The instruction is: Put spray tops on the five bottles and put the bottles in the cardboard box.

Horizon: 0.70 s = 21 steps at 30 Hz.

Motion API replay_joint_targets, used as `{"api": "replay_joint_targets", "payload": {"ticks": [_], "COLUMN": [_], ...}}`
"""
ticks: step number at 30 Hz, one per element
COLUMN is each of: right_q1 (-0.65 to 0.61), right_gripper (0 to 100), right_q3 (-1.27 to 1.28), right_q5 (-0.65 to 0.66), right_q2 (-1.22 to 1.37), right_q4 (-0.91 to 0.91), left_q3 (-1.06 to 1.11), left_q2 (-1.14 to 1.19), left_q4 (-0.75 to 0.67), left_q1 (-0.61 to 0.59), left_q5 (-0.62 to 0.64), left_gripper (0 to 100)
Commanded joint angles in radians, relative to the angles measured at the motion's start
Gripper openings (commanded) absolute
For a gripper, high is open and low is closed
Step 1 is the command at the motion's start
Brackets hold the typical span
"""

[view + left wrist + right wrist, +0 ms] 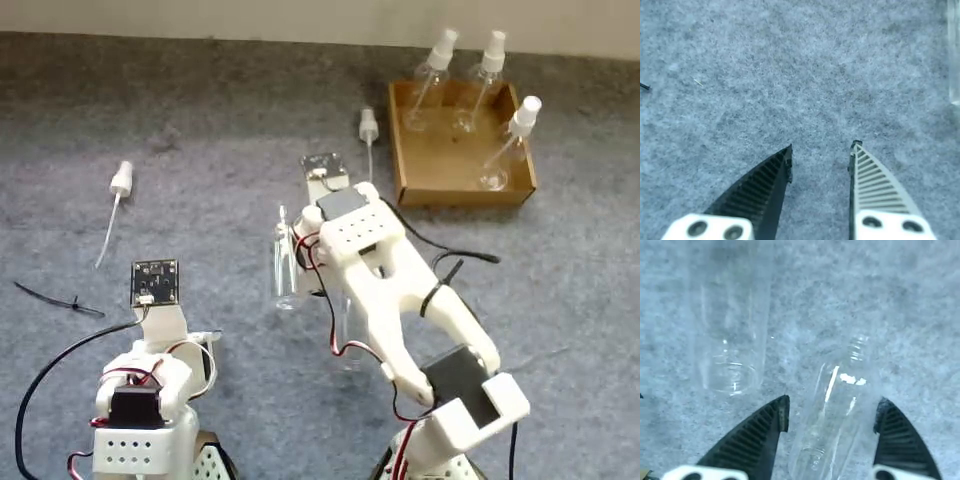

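Here my right hand (834, 400) hung released just above the grey tabletop (220, 110), its fingers spread to either side of a clear uncapped bottle (832, 410) that lay on its side with the threaded neck pointing away from my wrist; whether the fingers touched its wall I could not tell; a second bare bottle (286, 265) stood just beside it, close against my right arm in the high view.

My left hand (822, 146) was also released, fingers apart over bare grey felt, well apart from both bottles.

The cardboard box (460, 192) sat at the far right of the tabletop; three capped bottles (478, 90) stood inside it, each wearing a white sprayer, two against the far wall and one toward the right near corner.

A loose spray top (369, 128) lay just beside the box's left wall, its tube trailing toward me; another spray top (120, 182) lay well apart on the far left, ahead of my left arm, its long tube also trailing toward me; a black cable tie (60, 300) lay on the felt to the left of that arm.
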Motion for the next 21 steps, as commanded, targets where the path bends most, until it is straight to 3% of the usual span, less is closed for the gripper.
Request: {"api": "replay_joint_targets", "payload": {"ticks": [1,9,17,21], "right_q1": [0.021,0.018,0.077,0.091], "right_gripper": [25.3,24.6,0.0,0.3], "right_q3": [0.054,0.189,0.189,0.189], "right_q5": [0.046,0.054,0.049,0.078], "right_q2": [-0.031,0.154,0.222,0.133], "right_q4": [-0.042,-0.145,-0.239,-0.237], "left_q3": [0.024,0.024,0.024,0.024], "left_q2": [-0.013,-0.013,-0.013,-0.013], "left_q4": [0.003,0.003,0.003,0.003], "left_q1": [-0.012,-0.012,-0.012,-0.005], "left_q5": [0.012,0.012,0.012,0.012], "left_gripper": [18,18,18,19]}}
